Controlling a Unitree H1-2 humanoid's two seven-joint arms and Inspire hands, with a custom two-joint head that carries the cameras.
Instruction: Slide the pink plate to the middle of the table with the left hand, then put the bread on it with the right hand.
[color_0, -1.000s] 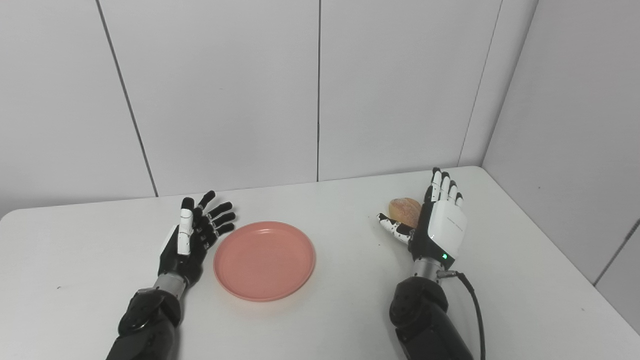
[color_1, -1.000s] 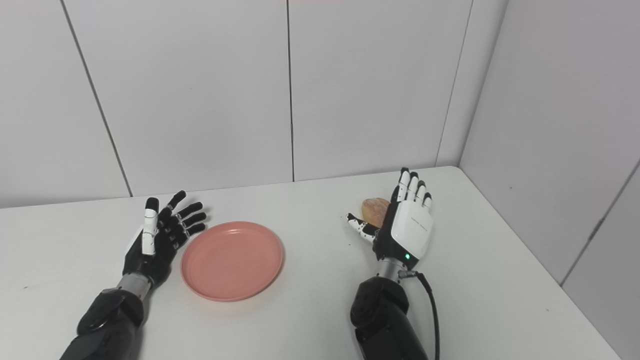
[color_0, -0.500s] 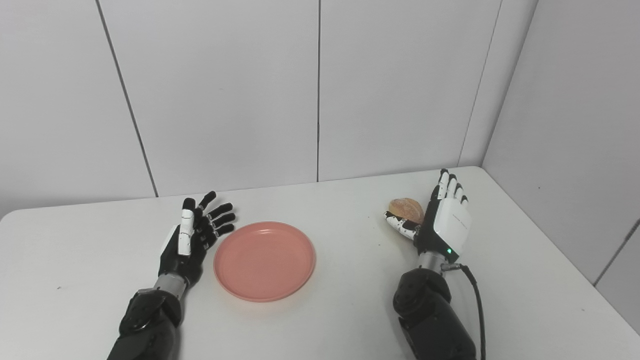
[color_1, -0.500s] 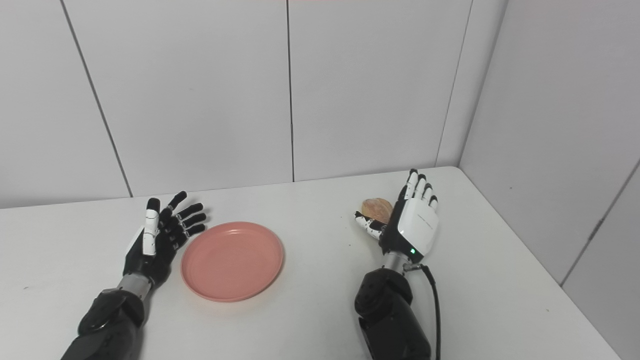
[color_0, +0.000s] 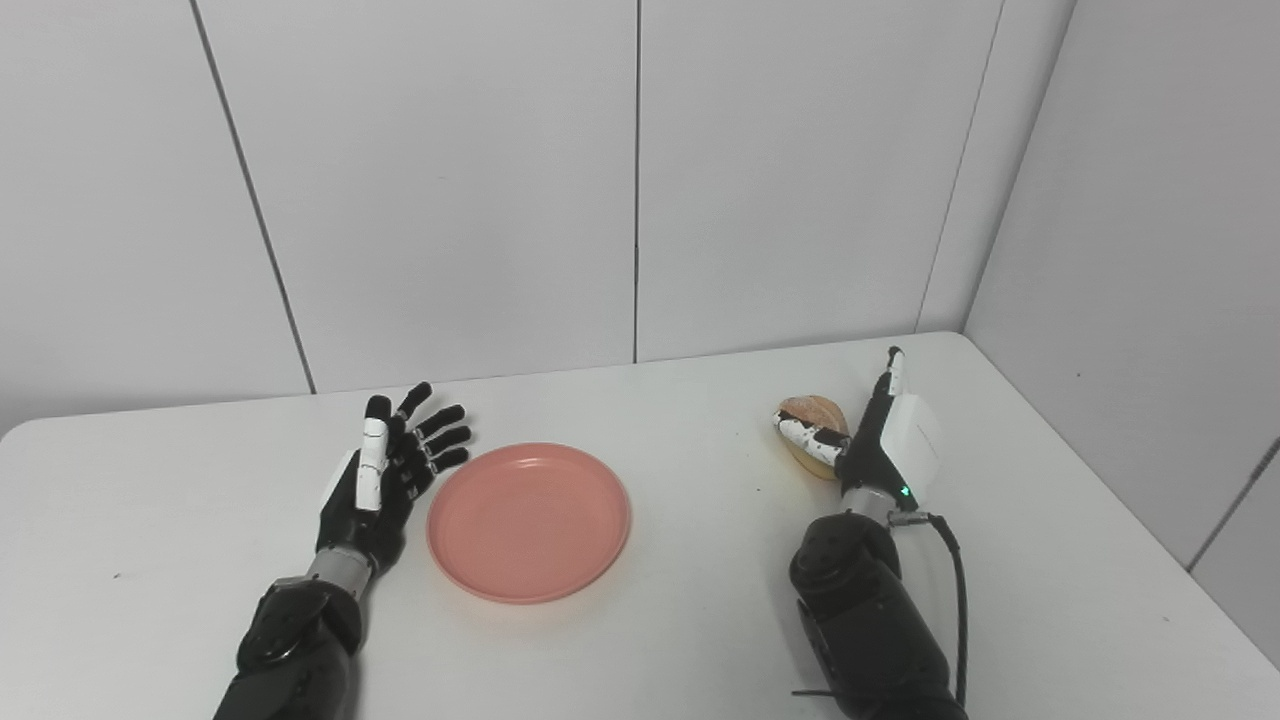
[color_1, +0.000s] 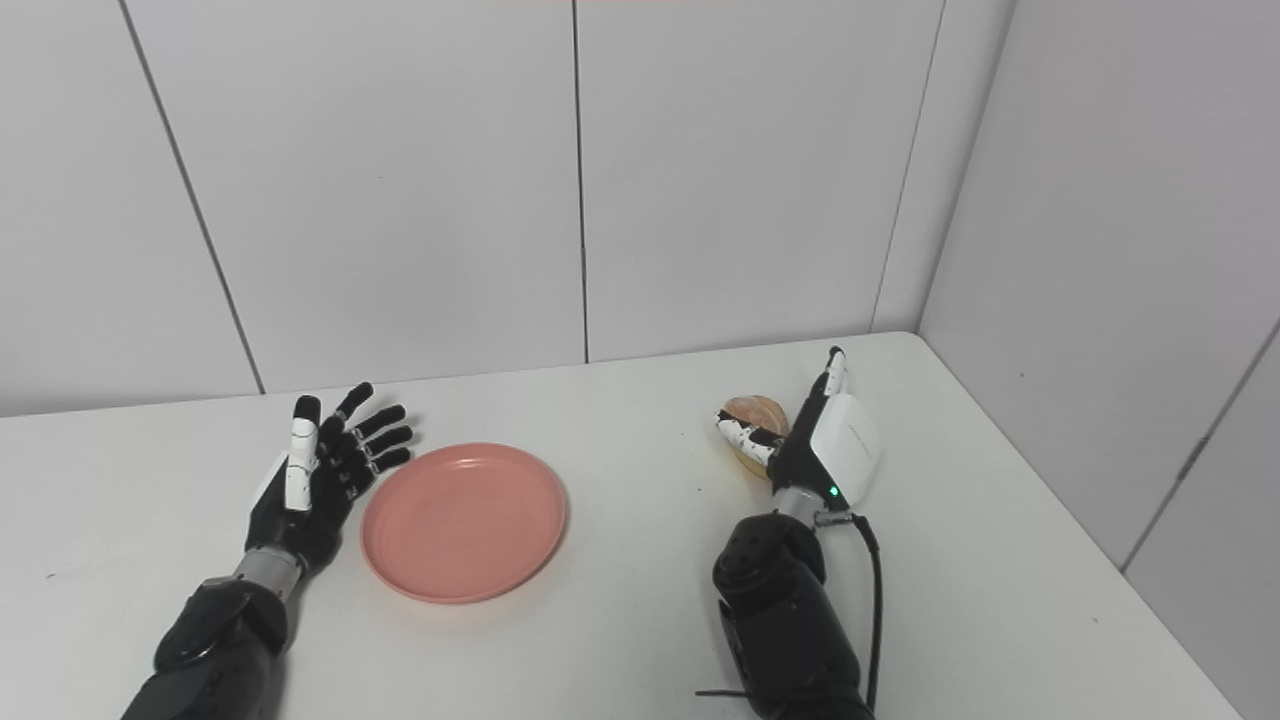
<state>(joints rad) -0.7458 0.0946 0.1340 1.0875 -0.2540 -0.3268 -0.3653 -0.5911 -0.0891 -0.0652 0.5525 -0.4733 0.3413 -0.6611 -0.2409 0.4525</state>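
Observation:
A pink plate (color_0: 528, 522) lies flat on the white table (color_0: 690, 610), left of the middle. My left hand (color_0: 385, 475) rests just off the plate's left rim, open, fingers spread and apart from the rim. A brown bread roll (color_0: 812, 409) sits at the right rear of the table. My right hand (color_0: 885, 432) stands edge-on against the roll's right side, open, fingers stretched out straight behind it and the thumb lying across its front. The roll's middle is partly hidden by the thumb.
White wall panels close off the back, and another wall (color_0: 1130, 250) runs along the right side. The table's right edge (color_0: 1130, 520) runs diagonally close behind the right hand.
My right hand has moved forward and turned edge-on around the bread, its thumb now across the roll's front. The left hand and the plate have stayed where they were.

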